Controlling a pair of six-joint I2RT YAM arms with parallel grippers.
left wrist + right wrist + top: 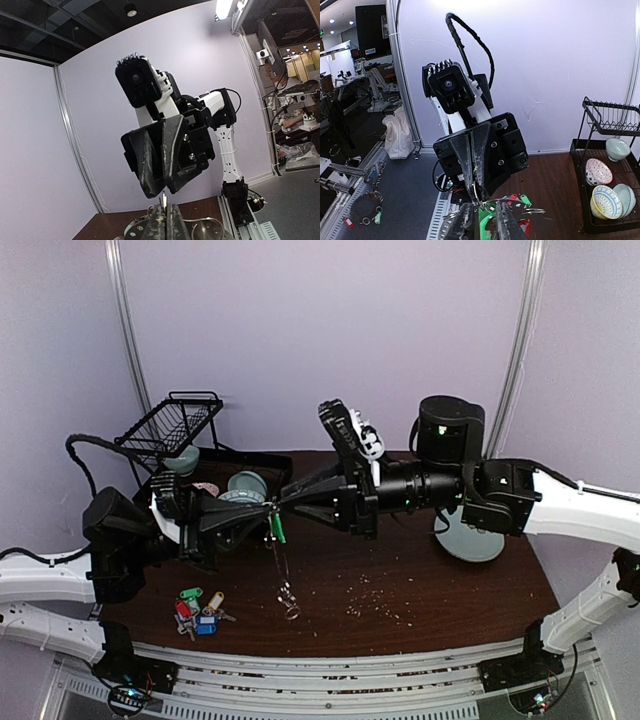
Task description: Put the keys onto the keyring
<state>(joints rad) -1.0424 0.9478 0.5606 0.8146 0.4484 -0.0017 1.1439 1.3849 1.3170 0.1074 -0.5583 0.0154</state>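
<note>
Two robot arms meet tip to tip above the middle of a dark counter point(430, 590). The left jaws are closed on the thin wire keyring point(288, 600), which hangs toward the counter. The right jaws stand part open around a green-tagged key point(277, 530); I cannot tell whether they pinch it. The other keys point(198, 612) lie by the near left edge. A dish rack point(170, 425) crowds the far left corner. Bare counter spreads to the right, up to a pale green plate point(470, 538).

A thin silver keyring point(281, 575) hangs in the air, with small wire rings bunched at its lower end. A green-tagged key point(277, 529) sits at its top. More keys point(200, 610), tagged green, red, blue and tan, lie clustered on the table point(450, 590) nearby.
</note>
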